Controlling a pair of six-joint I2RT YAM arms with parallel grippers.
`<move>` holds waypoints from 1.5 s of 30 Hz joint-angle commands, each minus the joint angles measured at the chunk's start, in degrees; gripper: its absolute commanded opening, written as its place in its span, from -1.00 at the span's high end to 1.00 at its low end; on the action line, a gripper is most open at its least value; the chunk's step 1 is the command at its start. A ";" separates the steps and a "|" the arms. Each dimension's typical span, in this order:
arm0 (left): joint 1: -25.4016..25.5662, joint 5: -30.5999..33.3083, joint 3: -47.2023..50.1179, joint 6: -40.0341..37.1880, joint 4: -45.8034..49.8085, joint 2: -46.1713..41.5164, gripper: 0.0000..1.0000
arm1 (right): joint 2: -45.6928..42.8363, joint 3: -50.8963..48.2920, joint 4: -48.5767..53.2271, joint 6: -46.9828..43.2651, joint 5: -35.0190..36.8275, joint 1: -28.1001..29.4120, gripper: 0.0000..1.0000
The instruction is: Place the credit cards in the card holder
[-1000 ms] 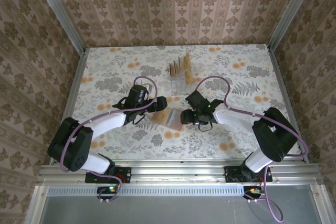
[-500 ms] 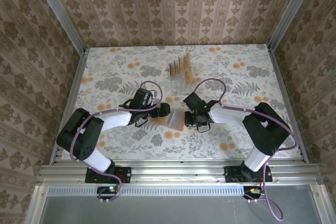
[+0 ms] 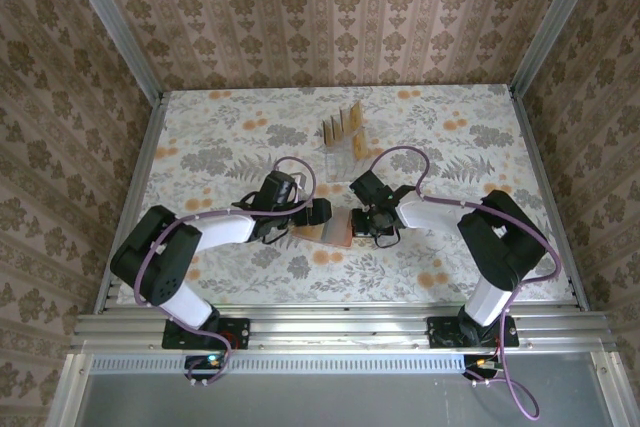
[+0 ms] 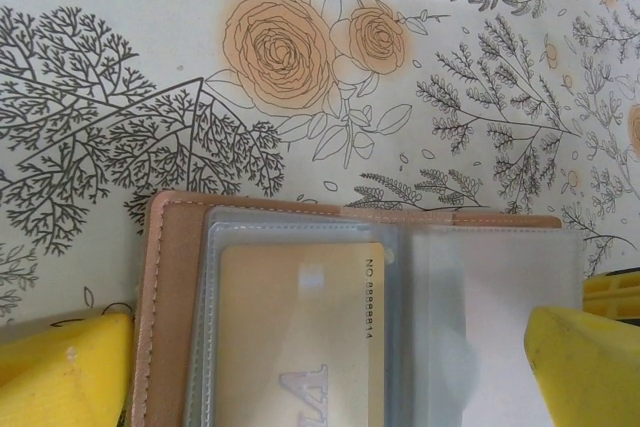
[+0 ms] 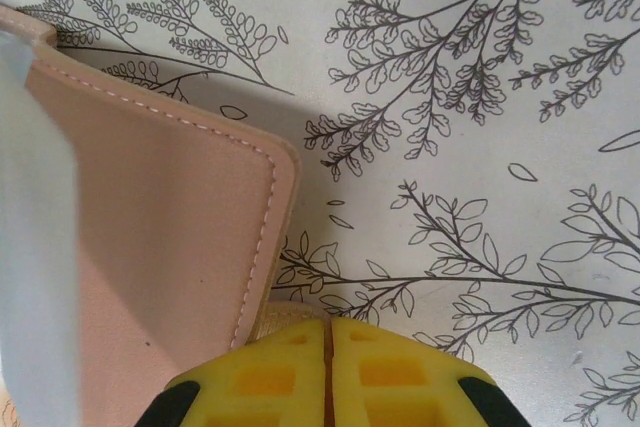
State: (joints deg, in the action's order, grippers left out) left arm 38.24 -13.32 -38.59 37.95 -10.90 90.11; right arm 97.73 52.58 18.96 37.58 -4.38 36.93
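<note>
Top external view: a salmon folding card holder (image 3: 325, 230) lies open between the grippers, one thin tan card (image 4: 300, 337) pocketed. The left gripper (image 3: 315, 219) straddles it, spread wide and empty; the right gripper (image 3: 353, 226) is closed tight at its edge. Beyond, tan cards (image 3: 342, 124) stand in a clear plastic rack (image 3: 340, 159).

Credit card (image 4: 300, 332), lower end off-frame

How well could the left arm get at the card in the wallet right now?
Probably yes, quite easily. The left gripper is open just above the open wallet, one finger toward each side. The card lies inside it between them, and only what looks like clear plastic covers it.
</note>
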 commanded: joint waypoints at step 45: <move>16.73 7.01 -2.52 10.19 -12.69 3.90 -1.00 | -17.36 -3.56 5.21 -4.04 -4.04 -17.96 -0.13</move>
State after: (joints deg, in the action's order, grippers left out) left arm 54.04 -8.91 -39.72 46.92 -24.71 92.88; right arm 82.37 50.57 21.12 34.44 -8.16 18.90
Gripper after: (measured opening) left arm 0.999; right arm 0.565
